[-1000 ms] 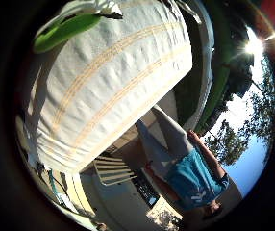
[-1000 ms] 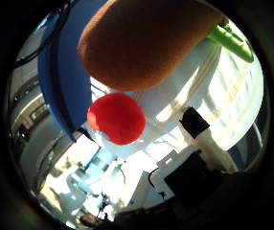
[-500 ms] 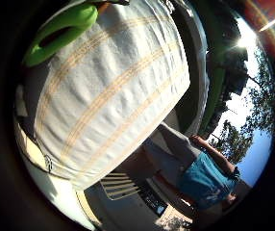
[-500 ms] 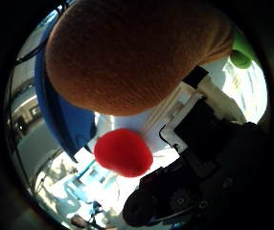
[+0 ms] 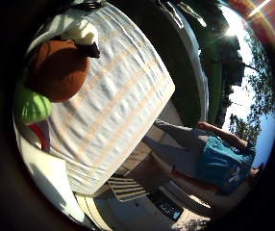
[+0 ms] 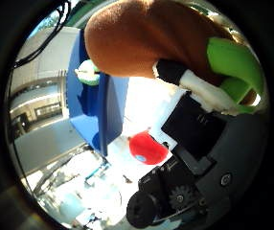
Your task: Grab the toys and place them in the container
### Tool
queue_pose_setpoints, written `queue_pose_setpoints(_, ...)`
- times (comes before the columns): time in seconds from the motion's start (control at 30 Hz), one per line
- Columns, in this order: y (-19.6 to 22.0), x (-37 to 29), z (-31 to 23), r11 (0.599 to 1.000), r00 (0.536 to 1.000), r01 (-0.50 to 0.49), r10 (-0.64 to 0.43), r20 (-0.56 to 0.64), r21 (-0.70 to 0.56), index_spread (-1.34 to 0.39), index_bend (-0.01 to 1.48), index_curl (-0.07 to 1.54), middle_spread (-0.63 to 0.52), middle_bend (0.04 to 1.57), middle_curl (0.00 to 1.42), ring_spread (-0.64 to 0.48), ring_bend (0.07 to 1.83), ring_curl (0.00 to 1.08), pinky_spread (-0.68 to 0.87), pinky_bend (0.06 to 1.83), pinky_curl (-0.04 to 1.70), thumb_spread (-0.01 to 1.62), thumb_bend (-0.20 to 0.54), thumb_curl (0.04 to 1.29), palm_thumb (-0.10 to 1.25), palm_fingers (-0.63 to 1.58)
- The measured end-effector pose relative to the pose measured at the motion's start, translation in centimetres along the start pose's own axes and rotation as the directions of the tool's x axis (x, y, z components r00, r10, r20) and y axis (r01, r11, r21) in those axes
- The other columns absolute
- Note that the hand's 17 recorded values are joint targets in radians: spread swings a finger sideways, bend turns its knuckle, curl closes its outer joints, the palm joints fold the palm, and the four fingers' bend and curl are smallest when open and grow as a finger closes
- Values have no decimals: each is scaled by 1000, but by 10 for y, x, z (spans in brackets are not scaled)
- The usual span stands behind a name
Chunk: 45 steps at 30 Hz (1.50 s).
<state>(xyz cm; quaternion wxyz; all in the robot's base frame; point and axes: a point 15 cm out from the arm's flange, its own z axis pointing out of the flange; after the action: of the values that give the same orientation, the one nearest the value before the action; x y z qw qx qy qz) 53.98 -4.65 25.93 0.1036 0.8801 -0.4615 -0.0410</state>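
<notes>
A brown plush toy (image 6: pixel 142 38) with a green leafy end (image 6: pixel 233 67) sits close against the palm of my right hand (image 6: pixel 194 158). One of its fingers (image 6: pixel 199 91), white with a black tip, curls across the toy. The little finger side view shows the same toy (image 5: pixel 56 70), with a fingertip (image 5: pixel 82 34) resting on it. A red toy (image 6: pixel 146 147) lies on the white cloth beside the blue container (image 6: pixel 96 100). A small white and green thing (image 6: pixel 88 74) shows at the container's wall.
The table wears a white cloth with pale orange stripes (image 5: pixel 123 106), whose edge drops off near a slatted seat (image 5: pixel 128 185). Paved ground and buildings lie beyond the blue container.
A finger has curled across the brown toy, which now also shows in the little finger side view. Both views have shifted, and the red toy looks smaller and farther off.
</notes>
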Motion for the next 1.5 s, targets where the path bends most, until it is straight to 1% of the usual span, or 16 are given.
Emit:
queue_pose_setpoints(0.1, 33, -16, -15, 997, 999, -24, 27, 40, -73, -831, 465, 108, -276, 1075, 908, -82, 1280, 789, 223, 1431, 631, 1161, -15, 489, 957, 1039)
queue_pose_setpoints(0.3, 80, -48, -74, 994, 997, -56, 60, 41, -90, -949, 598, 105, -281, 1109, 991, -101, 1319, 826, 190, 1474, 694, 1200, -17, 503, 950, 973)
queue_pose_setpoints(0.5, 83, -102, -132, 999, 999, -48, 48, -18, -11, -1027, 701, 101, -283, 1131, 1053, -118, 1361, 851, 170, 1503, 740, 1230, -13, 511, 947, 926)
queue_pose_setpoints(0.67, 58, -163, -161, 995, 997, -56, 59, -41, 77, -1060, 753, 97, -283, 1141, 1082, -125, 1376, 863, 162, 1522, 766, 1239, -15, 513, 947, 903)
queue_pose_setpoints(0.7, 44, -182, -168, 991, 997, -63, 68, -35, 120, -1065, 761, 96, -283, 1142, 1087, -126, 1379, 865, 161, 1524, 769, 1240, -13, 515, 950, 899)
queue_pose_setpoints(0.73, 11, -207, -173, 979, 996, -75, 83, -33, 192, -1069, 769, 96, -283, 1144, 1091, -126, 1382, 866, 159, 1526, 773, 1241, -14, 516, 951, 896)
queue_pose_setpoints(0.8, -19, -227, -168, 970, 995, -88, 98, -34, 226, -1078, 784, 94, -283, 1146, 1099, -128, 1386, 869, 158, 1533, 780, 1243, -13, 517, 954, 890)
queue_pose_setpoints(0.97, -73, -236, -143, 950, 985, -160, 171, -17, 268, -1095, 814, 87, -282, 1157, 1114, -131, 1392, 874, 152, 1543, 794, 1246, -16, 519, 953, 885)
queue_pose_setpoints(1.07, -97, -236, -126, 938, 976, -206, 216, -4, 279, -1092, 866, 94, -278, 1151, 1120, -128, 1393, 874, 148, 1525, 808, 1240, -36, 508, 883, 873)
queue_pose_setpoints(1.2, -121, -229, -107, 925, 968, -241, 250, 7, 293, -992, 948, 137, -260, 1084, 1091, -82, 1354, 830, 177, 1424, 801, 1239, -37, 484, 807, 838)
queue_pose_setpoints(1.27, -125, -224, -99, 924, 964, -258, 266, 11, 282, -893, 961, 159, -236, 1012, 1043, -39, 1280, 779, 215, 1378, 768, 1236, -37, 474, 773, 831)
queue_pose_setpoints(1.3, -126, -224, -94, 926, 963, -261, 268, 11, 273, -853, 967, 168, -230, 981, 1026, -31, 1246, 764, 221, 1357, 761, 1234, -39, 469, 763, 797)
queue_pose_setpoints(1.37, -127, -225, -84, 930, 961, -271, 277, 10, 248, -633, 947, 201, -185, 805, 939, 62, 1108, 725, 295, 1232, 751, 1222, -40, 453, 716, 376)
queue_pose_setpoints(1.4, -127, -225, -79, 932, 960, -273, 279, 10, 237, -515, 937, 230, -131, 658, 875, 141, 974, 697, 339, 1152, 755, 1211, -43, 445, 694, -12)
queue_pose_setpoints(1.43, -126, -225, -77, 934, 961, -272, 278, 9, 231, -424, 883, 221, -72, 539, 798, 193, 854, 638, 370, 1130, 718, 1201, -42, 438, 677, -171)
queue_pose_setpoints(1.5, -126, -223, -73, 941, 964, -261, 266, 5, 217, -357, 737, 180, 8, 383, 700, 247, 721, 530, 416, 1090, 629, 1182, -41, 429, 658, -243)
